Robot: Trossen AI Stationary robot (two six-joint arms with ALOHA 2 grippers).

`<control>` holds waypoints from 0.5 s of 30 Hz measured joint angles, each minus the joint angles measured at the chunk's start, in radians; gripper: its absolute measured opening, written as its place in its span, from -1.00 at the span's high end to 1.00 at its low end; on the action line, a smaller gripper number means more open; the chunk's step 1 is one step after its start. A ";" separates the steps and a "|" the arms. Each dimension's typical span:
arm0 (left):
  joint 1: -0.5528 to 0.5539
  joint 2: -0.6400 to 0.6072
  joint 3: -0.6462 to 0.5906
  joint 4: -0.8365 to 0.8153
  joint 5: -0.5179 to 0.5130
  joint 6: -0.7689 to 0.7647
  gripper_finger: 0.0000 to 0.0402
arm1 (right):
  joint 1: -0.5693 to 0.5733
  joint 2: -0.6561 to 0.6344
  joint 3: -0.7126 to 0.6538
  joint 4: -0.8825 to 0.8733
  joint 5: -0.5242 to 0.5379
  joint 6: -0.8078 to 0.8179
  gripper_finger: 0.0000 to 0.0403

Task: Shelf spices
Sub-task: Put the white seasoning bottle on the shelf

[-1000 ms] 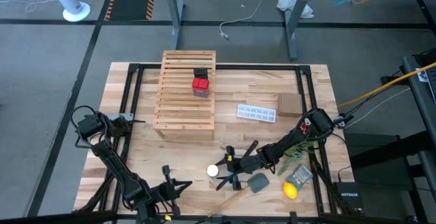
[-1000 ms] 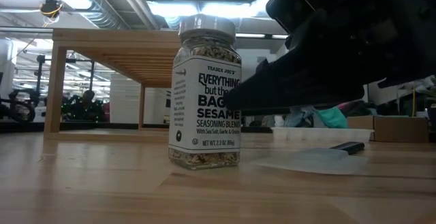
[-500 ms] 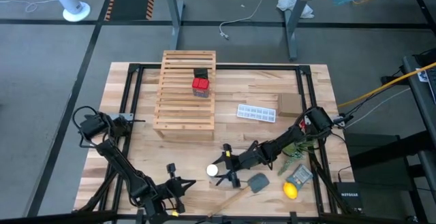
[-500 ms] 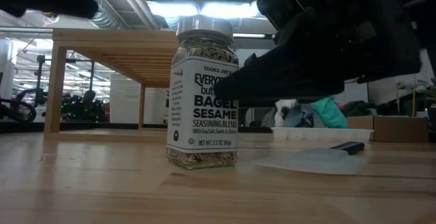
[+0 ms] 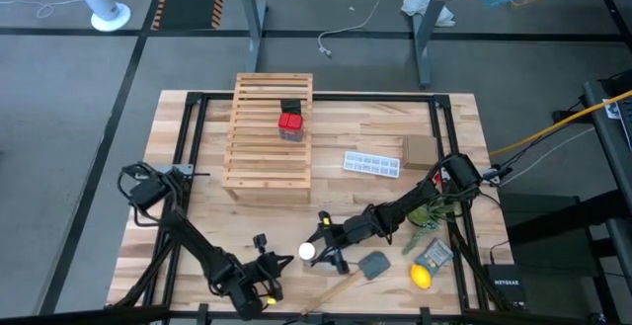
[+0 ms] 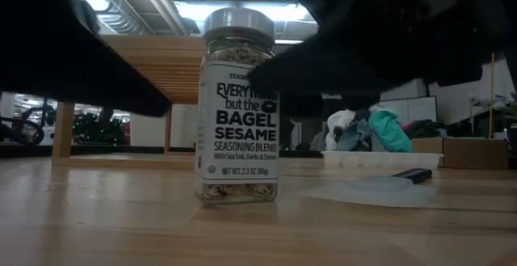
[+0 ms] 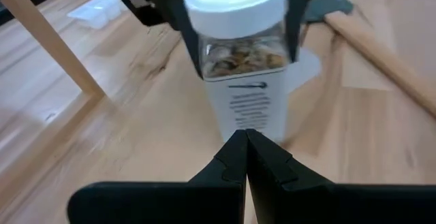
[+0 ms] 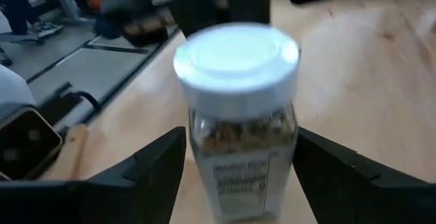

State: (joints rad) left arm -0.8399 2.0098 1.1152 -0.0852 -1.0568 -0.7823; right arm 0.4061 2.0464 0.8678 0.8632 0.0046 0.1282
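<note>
We read text on the clear jar (image 6: 238,108) with the white lid. In the low view its white label says "EVERYTHING but the BAGEL SESAME SEASONING BLEND", and below that a smaller line, "With Sea Salt, Garlic & Onion" (just legible), then "NET WT. 2.3 OZ (65g)". The small brand line above the title we cannot make out.
</note>
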 joint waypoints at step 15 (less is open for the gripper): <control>0.041 0.015 0.000 0.033 0.003 0.031 1.00 | 0.000 0.054 0.031 -0.033 -0.014 0.032 -0.31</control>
State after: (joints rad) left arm -0.7986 2.0251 1.1152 -0.0519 -1.0534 -0.7517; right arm 0.4061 2.1003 0.8989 0.8299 -0.0096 0.1606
